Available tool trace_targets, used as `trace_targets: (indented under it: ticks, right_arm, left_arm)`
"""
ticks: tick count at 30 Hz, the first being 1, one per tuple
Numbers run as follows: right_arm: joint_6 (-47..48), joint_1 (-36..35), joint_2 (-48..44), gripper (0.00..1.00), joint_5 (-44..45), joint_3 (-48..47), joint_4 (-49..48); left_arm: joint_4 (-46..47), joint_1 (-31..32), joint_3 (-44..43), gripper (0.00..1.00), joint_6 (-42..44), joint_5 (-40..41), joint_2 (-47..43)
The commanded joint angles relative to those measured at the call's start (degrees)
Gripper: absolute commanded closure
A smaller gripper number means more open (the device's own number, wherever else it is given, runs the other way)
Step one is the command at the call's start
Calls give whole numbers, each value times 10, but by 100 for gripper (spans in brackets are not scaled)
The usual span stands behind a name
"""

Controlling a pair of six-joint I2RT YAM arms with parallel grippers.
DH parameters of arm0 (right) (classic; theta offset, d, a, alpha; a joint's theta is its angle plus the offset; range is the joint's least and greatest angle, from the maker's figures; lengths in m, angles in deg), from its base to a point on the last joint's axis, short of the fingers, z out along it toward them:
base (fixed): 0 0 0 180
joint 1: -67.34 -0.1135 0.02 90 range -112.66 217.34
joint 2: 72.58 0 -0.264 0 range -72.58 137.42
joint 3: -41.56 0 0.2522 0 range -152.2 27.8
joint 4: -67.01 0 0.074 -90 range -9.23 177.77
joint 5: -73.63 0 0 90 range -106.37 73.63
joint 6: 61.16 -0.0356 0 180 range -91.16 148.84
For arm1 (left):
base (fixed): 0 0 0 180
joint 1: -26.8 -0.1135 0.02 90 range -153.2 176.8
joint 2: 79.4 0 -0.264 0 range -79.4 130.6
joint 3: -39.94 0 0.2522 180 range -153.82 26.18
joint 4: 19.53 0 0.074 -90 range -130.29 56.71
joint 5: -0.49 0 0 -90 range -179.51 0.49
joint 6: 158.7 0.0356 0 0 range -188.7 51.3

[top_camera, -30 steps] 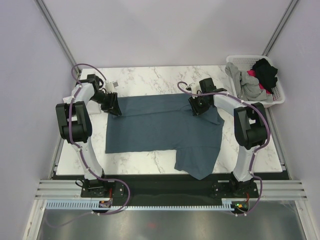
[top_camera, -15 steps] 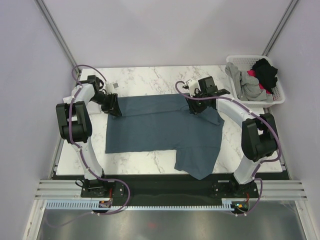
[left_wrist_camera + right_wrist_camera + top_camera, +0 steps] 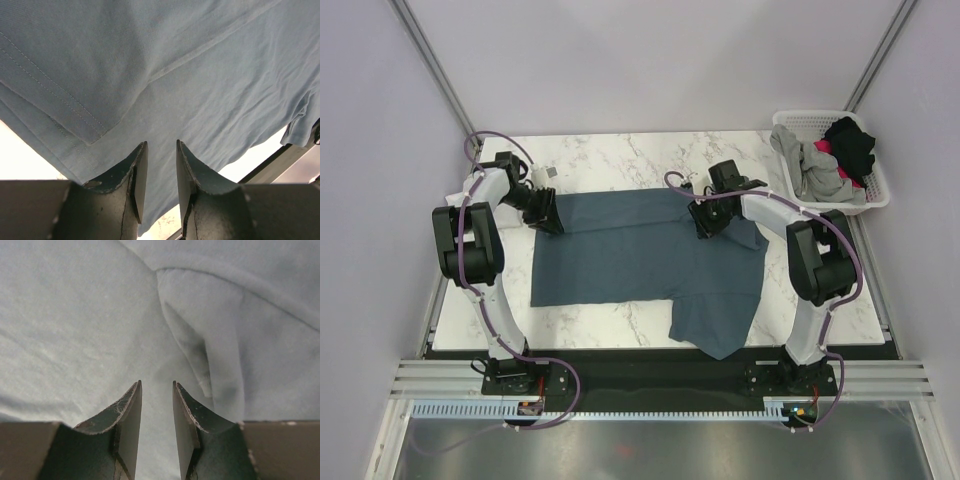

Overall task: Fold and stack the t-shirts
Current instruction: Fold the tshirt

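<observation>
A slate-blue t-shirt [image 3: 640,255] lies spread on the marble table [image 3: 620,155], its lower right part hanging over the near edge. My left gripper [image 3: 548,213] is low over the shirt's far left corner. In the left wrist view the gripper [image 3: 161,145] is narrowly open, with only flat cloth [image 3: 200,75] and a hemmed edge below it. My right gripper [image 3: 705,222] sits over the shirt's far right part. In its wrist view the gripper [image 3: 156,384] is also narrowly open above the cloth, beside a raised fold [image 3: 200,355]. Nothing is pinched in either.
A white lattice basket [image 3: 880,190] stands at the table's far right corner, holding a grey shirt [image 3: 815,170] and a black one [image 3: 850,145]. Bare marble shows behind the spread shirt and along the near left.
The right arm has shifted: its wrist has swung slightly left and toward the near edge over the shirt's far right part. The left arm and the shirt have stayed put.
</observation>
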Motion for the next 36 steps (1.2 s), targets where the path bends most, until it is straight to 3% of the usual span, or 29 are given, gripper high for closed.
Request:
trace_targets:
  ticks: [1,36]
  right_arm:
    - [13,-2,10,61,-6,-35,-3]
    - [24,13,62,61,81,-56,-23]
  left_arm:
    - [9,2,4,64,-13,-17,-14]
    - [12,2,3,64,-15,-22,-2]
